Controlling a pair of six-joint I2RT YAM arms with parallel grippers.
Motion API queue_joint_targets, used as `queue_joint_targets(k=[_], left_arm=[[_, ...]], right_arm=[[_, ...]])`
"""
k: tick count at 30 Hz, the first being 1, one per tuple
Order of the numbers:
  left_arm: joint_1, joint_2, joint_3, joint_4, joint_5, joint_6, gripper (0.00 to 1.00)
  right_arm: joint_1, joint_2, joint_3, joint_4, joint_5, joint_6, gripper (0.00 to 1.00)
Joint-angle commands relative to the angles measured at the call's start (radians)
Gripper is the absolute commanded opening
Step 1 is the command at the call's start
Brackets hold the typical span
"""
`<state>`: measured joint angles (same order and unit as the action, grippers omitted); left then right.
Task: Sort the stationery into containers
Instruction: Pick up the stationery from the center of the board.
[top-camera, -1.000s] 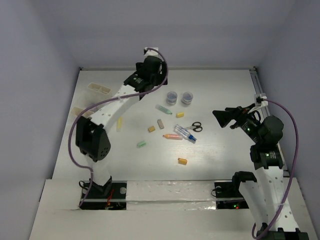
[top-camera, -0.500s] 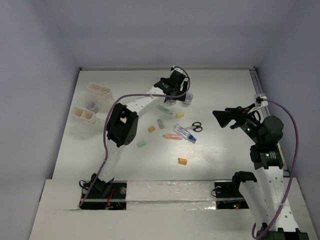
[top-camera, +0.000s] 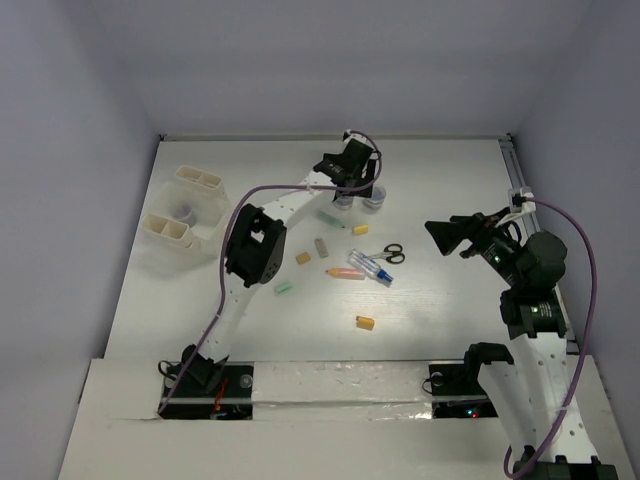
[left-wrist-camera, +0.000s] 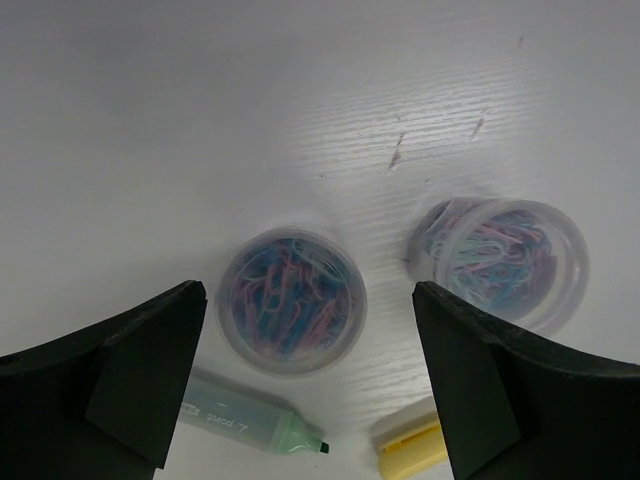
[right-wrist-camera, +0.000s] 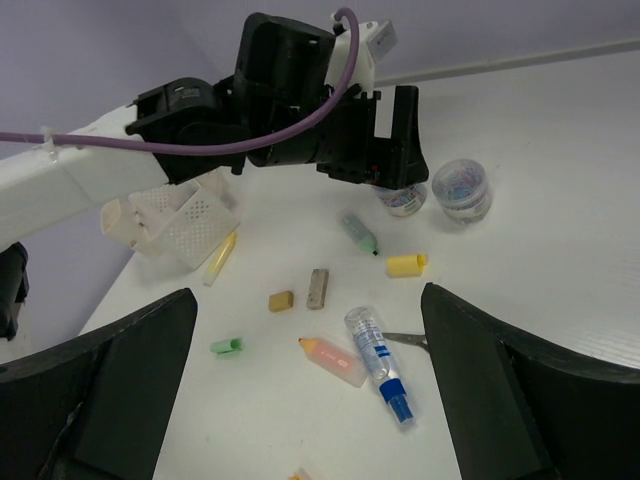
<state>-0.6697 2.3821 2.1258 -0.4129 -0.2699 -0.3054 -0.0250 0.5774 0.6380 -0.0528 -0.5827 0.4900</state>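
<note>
My left gripper (top-camera: 350, 188) (left-wrist-camera: 307, 305) hangs open right above a clear jar (left-wrist-camera: 291, 300) of coloured clips, touching nothing. A second jar (left-wrist-camera: 505, 262) (top-camera: 376, 197) stands beside it. Below them lie a green marker (left-wrist-camera: 245, 420) (top-camera: 328, 218) and a yellow eraser (left-wrist-camera: 410, 445). Mid-table are the orange-pink marker (right-wrist-camera: 335, 360), blue-capped pen (right-wrist-camera: 378, 362), scissors (top-camera: 386, 254), a tan eraser (right-wrist-camera: 319, 288) and a green eraser (right-wrist-camera: 227, 346). Two off-white containers (top-camera: 200, 180) (top-camera: 168, 228) stand at the far left. My right gripper (top-camera: 445, 236) (right-wrist-camera: 308, 295) is open and empty, held high at the right.
A yellow marker (right-wrist-camera: 220, 258) lies beside the nearer container (right-wrist-camera: 170, 222). An orange eraser (top-camera: 365, 322) sits alone toward the front. My left arm (top-camera: 255, 250) stretches diagonally across the left half of the table. A rail (top-camera: 512, 165) runs along the right edge.
My left arm has swung right from the back centre to above the jars, uncovering the containers at the left, and its jaws have widened a little. The right arm has not moved.
</note>
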Motion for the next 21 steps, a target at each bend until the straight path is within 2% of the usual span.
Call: queue_joint_targets(k=[1,5,9,14,19,21], left_arm=[[0.019,-0.012,0.0,-0.007,-0.023,-0.02,0.82],[0.028,-0.026,-0.046,0.019,-0.022,-0.014,0.76],[0.028,-0.029,-0.066,0.028,-0.02,-0.011,0.51],[0.028,-0.075,-0.081,0.029,-0.035,0.002,0.35],[0.042,-0.269,-0.082,0.008,-0.048,0.035,0.33],[0.085,-0.345,-0.108,-0.015,-0.054,0.051,0.33]], right_arm=[[-0.004,-0.001,0.014,0.021,-0.009,-0.01,1.0],[-0.004,-0.002,0.012,0.021,-0.011,-0.01,1.0],[-0.004,0.002,0.012,0.022,-0.017,-0.01,1.0],[-0.004,0.004,0.011,0.027,-0.019,-0.01,1.0],[-0.004,0.004,0.012,0.027,-0.022,-0.008,1.0],[-0.004,0.004,0.012,0.025,-0.022,-0.008,1.0]])
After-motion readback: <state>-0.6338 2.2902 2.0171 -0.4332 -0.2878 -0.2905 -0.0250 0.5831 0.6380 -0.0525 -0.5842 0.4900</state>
